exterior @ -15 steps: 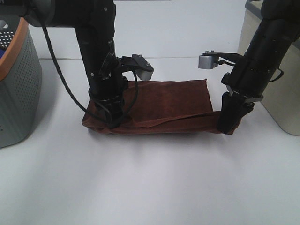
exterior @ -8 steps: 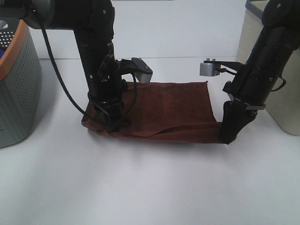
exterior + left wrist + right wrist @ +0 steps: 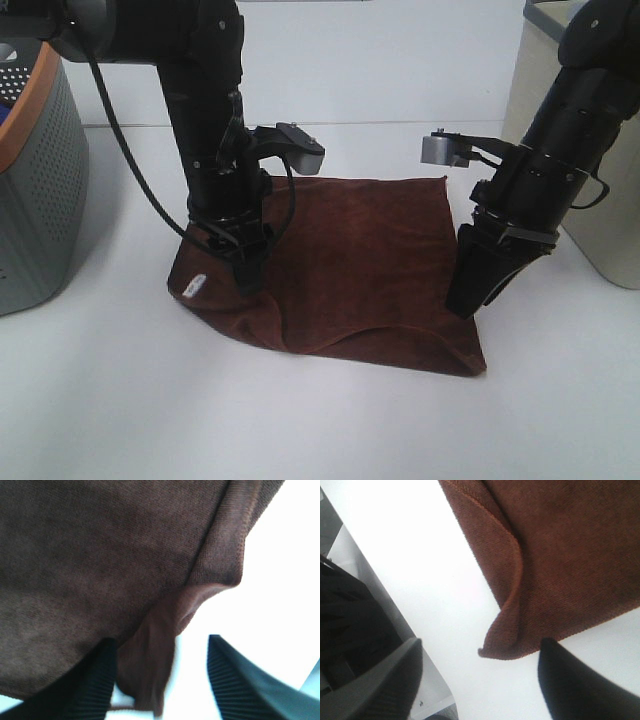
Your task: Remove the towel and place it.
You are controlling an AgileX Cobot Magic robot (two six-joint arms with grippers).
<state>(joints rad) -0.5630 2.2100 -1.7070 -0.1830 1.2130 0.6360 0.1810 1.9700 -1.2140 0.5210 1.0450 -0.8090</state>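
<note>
The dark reddish-brown towel lies spread on the white table, with its front edge rumpled and a small white tag at its left corner. My left gripper points down over the towel's left part. In the left wrist view its fingers stand apart, and a loose fold of the towel lies against one of them. My right gripper points down at the towel's right edge. In the right wrist view its fingers are wide apart around a curled towel corner lying on the table.
A grey perforated basket with an orange rim stands at the left edge. A beige container stands at the right edge, close behind my right arm. Bare white table lies in front of the towel.
Both grippers have opened and let go of the towel's front corners. The towel's front edge has dropped and spread forward onto the table. The right gripper has shifted slightly left and forward.
</note>
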